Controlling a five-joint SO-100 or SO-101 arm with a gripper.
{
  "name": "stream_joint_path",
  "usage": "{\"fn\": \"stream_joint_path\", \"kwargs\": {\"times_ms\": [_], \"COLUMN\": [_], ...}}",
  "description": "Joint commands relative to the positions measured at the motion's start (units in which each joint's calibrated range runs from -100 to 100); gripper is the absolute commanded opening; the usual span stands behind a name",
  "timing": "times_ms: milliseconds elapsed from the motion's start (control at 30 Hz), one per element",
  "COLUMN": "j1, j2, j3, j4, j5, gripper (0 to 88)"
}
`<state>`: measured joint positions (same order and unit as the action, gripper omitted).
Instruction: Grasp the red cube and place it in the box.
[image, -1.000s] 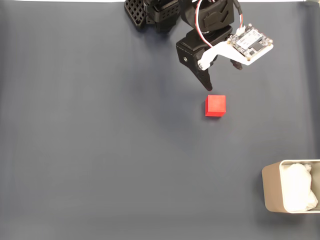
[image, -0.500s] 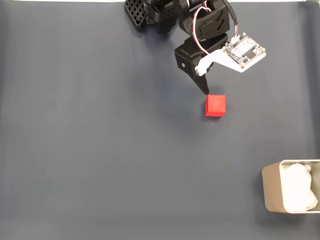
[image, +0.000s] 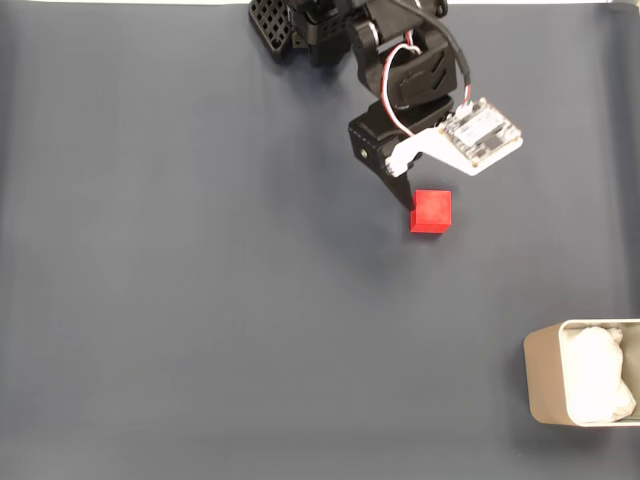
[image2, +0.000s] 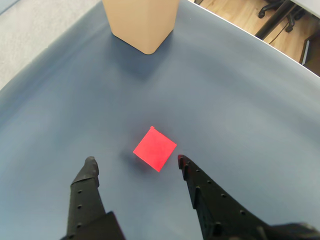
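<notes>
The red cube (image: 431, 212) lies flat on the dark grey mat, right of centre in the fixed view. My gripper (image: 420, 196) comes down from the top edge, and its black fingertip (image: 407, 201) is at the cube's upper left corner. A white camera board covers the other finger there. In the wrist view the red cube (image2: 155, 148) sits just ahead of the open gripper (image2: 135, 160), slightly toward the right finger (image2: 190, 172), with neither finger clearly touching it. The beige box (image: 542, 372) with white lining stands at the lower right edge, far from the cube. In the wrist view the box (image2: 141, 20) stands beyond the cube.
The dark mat (image: 200, 300) spreads wide and bare to the left and below the cube. The arm's black base (image: 300, 25) stands at the top edge. Beyond the mat's rim, the wrist view shows wooden floor and chair legs (image2: 270, 10).
The gripper has dropped down toward the cube; its visible fingertip went from above the cube to beside its upper left corner. Cube and box have not moved.
</notes>
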<state>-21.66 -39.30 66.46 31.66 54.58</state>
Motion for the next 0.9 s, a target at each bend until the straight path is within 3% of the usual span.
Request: {"fn": "stream_joint_path", "kwargs": {"times_ms": [0, 867], "j1": [0.57, -0.14], "j2": [1.43, 10.87], "j3": [-0.85, -0.40], "j4": [-2.15, -8.47], "j5": [0.73, 0.63], "gripper": [37.5, 37.9]}}
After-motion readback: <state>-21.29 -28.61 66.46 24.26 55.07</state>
